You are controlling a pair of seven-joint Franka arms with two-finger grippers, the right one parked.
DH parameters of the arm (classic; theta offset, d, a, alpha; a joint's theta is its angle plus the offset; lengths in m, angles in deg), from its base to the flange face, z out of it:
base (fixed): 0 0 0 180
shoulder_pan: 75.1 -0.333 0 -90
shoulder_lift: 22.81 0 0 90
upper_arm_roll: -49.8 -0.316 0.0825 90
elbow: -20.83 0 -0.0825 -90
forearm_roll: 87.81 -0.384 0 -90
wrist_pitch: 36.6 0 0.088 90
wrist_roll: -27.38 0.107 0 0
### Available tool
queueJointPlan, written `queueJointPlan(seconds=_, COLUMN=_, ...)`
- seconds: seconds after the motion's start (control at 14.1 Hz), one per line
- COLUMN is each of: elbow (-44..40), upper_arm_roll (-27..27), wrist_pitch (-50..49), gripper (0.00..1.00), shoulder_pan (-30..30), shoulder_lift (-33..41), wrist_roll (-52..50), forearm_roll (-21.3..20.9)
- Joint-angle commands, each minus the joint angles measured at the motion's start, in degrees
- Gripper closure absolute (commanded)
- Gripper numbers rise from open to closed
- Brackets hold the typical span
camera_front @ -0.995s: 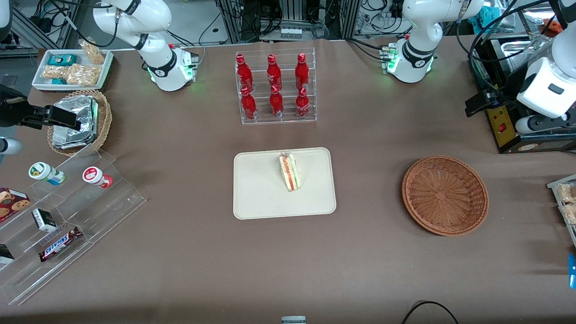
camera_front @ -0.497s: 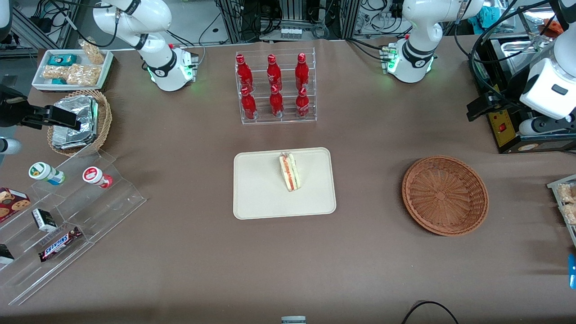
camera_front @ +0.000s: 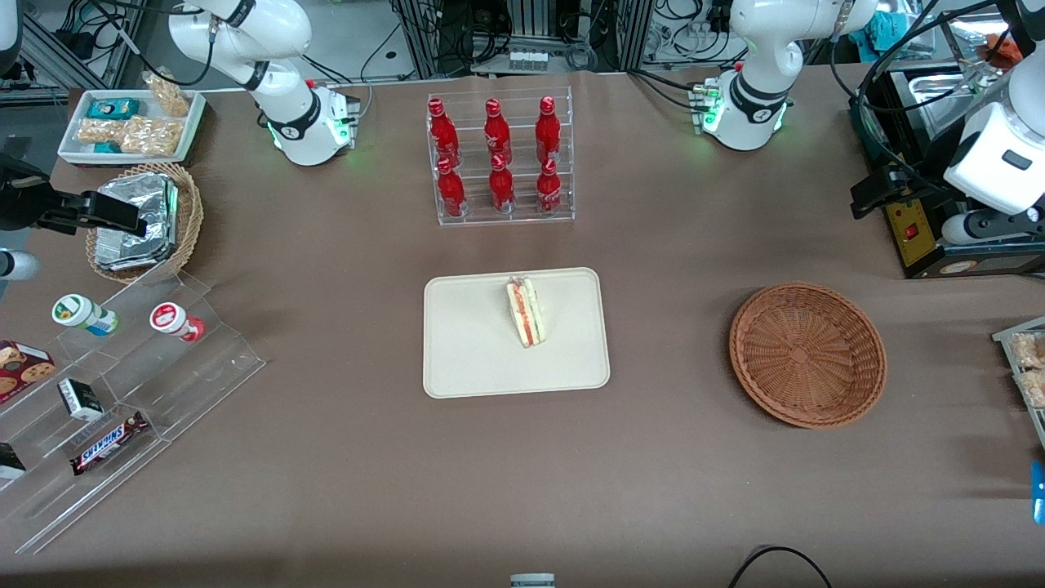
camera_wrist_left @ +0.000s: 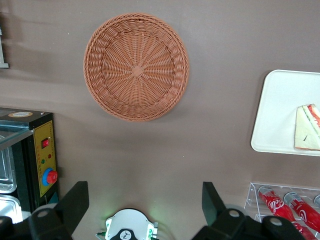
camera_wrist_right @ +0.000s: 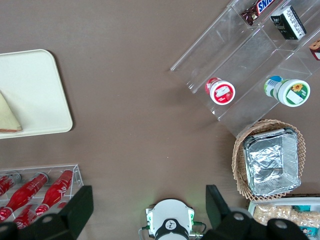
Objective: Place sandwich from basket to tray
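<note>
Cream-beige rectangular tray (camera_front: 516, 332) carries the white-bread triangular sandwich (camera_front: 526, 311) in the front view, well apart from the round reddish-brown wicker basket (camera_front: 807, 354); my gripper (camera_front: 878, 189) hangs raised near the table's working-arm end. My wrist view alone shows my fingers (camera_wrist_left: 74, 204) spread wide, gripping nothing.

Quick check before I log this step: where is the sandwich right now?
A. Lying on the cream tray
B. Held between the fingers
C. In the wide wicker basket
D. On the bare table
A: the sandwich lies on the tray; the basket holds nothing, and the gripper hangs open, high over the table.
</note>
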Motion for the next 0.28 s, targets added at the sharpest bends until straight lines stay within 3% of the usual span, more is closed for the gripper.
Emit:
queueJointPlan(seconds=0.0, elbow=-0.2, upper_arm_roll=-0.1, wrist_pitch=-0.3, gripper=0.00, shoulder_pan=-0.1, shoulder_lift=0.5, wrist_roll=0.8, forearm_roll=-0.8)
queueJointPlan(seconds=0.21, elbow=0.2, upper_arm_roll=0.0, wrist_pitch=-0.3, gripper=0.00, shoulder_pan=0.0, shoulder_lift=0.6, wrist_roll=0.6, forearm_roll=-0.8)
